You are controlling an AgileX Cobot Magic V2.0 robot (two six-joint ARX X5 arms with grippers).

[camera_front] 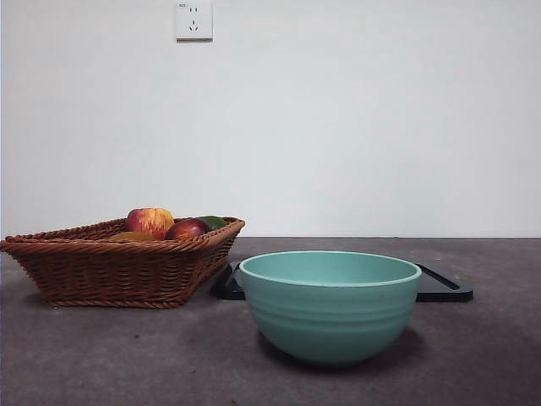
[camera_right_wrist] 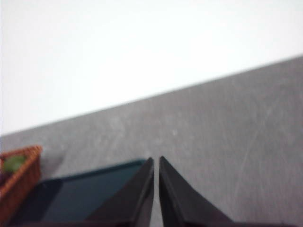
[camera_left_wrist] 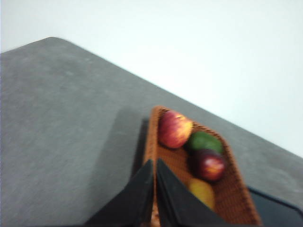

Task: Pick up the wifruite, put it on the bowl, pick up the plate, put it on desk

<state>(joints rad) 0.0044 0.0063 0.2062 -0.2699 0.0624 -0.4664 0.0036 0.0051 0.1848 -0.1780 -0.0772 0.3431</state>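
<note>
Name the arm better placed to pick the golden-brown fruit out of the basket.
Left, probably. The left gripper points nearly level with jaws shut, still short of the basket, and the wifruite lies well ahead of its tips. The right gripper has the black tray ahead of it instead.

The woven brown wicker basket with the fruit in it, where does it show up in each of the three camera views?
Front view: the woven brown wicker basket sits left of centre on the dark grey desk.
Left wrist view: it is near the frame's lower middle, well ahead of the left gripper, whose fingers are shut.
Right wrist view: only a corner shows, at the left edge.
Shared landmark: the flat black tray beside it.
</note>
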